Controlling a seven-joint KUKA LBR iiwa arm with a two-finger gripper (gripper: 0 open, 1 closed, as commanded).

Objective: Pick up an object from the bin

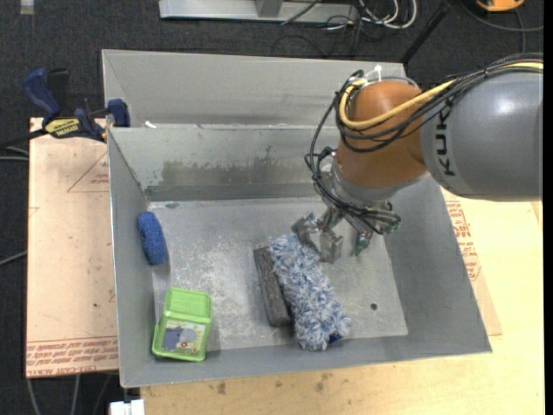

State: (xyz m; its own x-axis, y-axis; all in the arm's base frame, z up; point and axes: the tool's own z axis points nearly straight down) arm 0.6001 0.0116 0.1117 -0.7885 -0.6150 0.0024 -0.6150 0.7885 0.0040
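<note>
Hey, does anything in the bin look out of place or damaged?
Nothing stands out. The blue-and-white fluffy duster lies against a dark grey block, the green box and blue oval pad lie apart at left; nothing spilled or broken.

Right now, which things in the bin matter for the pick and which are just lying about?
In play: pincer; blue-and-white fuzzy cloth beneath it; dark grey block against the cloth.
Lying about: blue oblong, far left; green box, near-left corner.
</note>
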